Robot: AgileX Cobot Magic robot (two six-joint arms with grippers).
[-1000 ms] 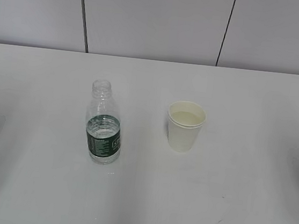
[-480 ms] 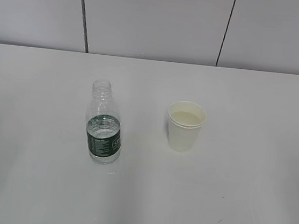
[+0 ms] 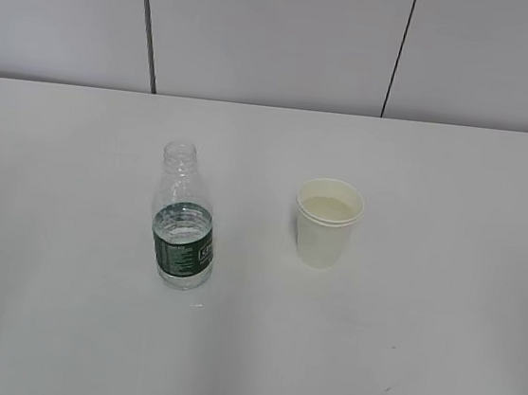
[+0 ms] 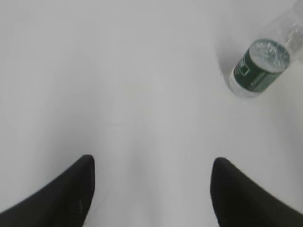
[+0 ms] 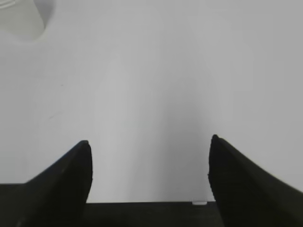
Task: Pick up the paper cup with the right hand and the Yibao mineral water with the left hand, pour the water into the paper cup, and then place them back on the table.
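Both arms are out of the exterior view; the side shadows seen a second ago on the table (image 3: 58,327) are gone, so they've likely pulled back.

Left gripper (image 4: 151,189): fingers wide apart, empty. Bottle (image 4: 259,66) upright, ahead and to its right, well apart.

Right gripper (image 5: 149,179): wide, empty. Cup (image 5: 21,19) far ahead-left, at frame edge.

Cup (image 3: 327,222) holds liquid, bottle (image 3: 183,219) stands beside it: task looks finished.
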